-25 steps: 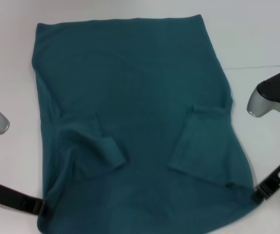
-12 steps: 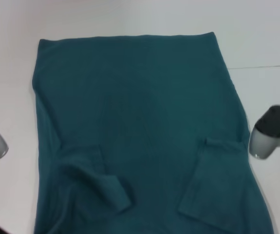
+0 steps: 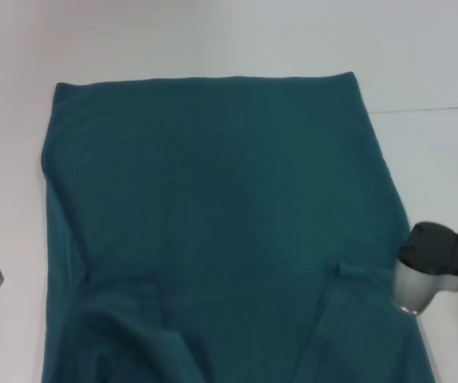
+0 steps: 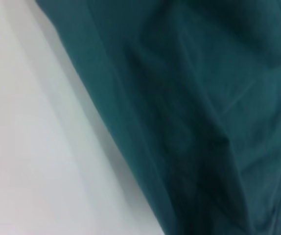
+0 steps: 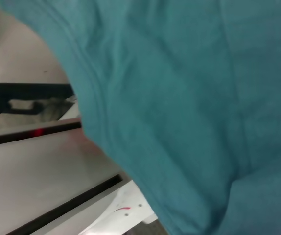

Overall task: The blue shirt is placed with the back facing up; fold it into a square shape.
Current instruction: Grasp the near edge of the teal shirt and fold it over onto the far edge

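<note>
Across the white table point(image 3: 213, 32), soft teal blue shirt point(image 3: 213, 199), rectangular, sleeves folded inward; left gripper shut, right gripper nearly shut

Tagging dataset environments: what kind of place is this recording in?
Probably a lab or test bench, not a home: a plain white tabletop holding only a large dark teal-blue soft-fabric shirt, and white panels with black slots past the table edge in the right wrist view.

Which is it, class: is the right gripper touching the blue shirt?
Yes. In the head view the right arm sits at the edge of the blue shirt, but its fingers lie out of frame. The right wrist view shows cloth and white panels.
</note>
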{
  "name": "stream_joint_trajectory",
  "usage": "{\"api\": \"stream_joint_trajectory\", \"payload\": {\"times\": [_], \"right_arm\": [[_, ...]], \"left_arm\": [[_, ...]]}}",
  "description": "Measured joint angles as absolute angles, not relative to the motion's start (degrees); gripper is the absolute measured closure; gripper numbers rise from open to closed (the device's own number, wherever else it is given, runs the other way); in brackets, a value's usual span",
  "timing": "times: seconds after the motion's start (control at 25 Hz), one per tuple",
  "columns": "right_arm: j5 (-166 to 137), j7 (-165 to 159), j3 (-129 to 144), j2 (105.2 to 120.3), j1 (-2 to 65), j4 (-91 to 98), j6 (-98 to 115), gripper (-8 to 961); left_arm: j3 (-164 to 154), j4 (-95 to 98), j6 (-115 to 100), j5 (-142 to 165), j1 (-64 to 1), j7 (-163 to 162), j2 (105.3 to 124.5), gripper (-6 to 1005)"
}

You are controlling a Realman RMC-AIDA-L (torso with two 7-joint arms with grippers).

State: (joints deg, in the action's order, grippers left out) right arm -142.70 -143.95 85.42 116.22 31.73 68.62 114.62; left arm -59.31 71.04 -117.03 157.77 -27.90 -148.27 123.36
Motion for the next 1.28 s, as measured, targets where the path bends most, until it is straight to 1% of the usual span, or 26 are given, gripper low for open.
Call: {"api": "stream_joint_trajectory", "payload": {"times": [0.04,0.16,0.24,0.48,0.6,0.8,1.04,1.28], "right_arm": [[-141.89,-144.12,85.82,115.84,31.33,68.77,114.45,897],[-141.75,-143.43,84.24,115.69,30.96,69.26,114.41,897],[-141.87,-142.04,81.03,115.31,30.76,69.70,114.19,897],[-142.18,-137.80,68.66,113.36,30.75,69.56,113.77,896],[-142.27,-136.62,64.34,112.87,31.01,69.55,113.66,896],[-142.34,-136.01,58.94,112.80,32.18,69.68,112.83,896],[-142.34,-135.94,53.65,112.78,33.64,69.56,109.46,896],[-142.27,-136.53,50.46,113.41,36.12,68.85,104.62,897]], "left_arm": [[-59.30,71.06,-117.36,157.78,-27.89,-148.27,123.36,987],[-57.89,71.06,-117.50,157.61,-27.88,-147.54,123.35,986],[-55.39,71.06,-117.33,157.27,-28.08,-146.60,123.30,986],[-41.86,70.79,-116.24,154.27,-28.55,-142.86,122.83,986],[-38.49,70.66,-115.57,152.26,-27.73,-142.29,122.77,986],[-32.81,70.70,-115.43,146.45,-26.47,-141.78,123.04,986],[-25.14,69.40,-113.75,137.86,-26.44,-141.59,121.92,986],[-24.46,66.42,-109.50,134.07,-28.34,-141.84,121.01,986]]}}
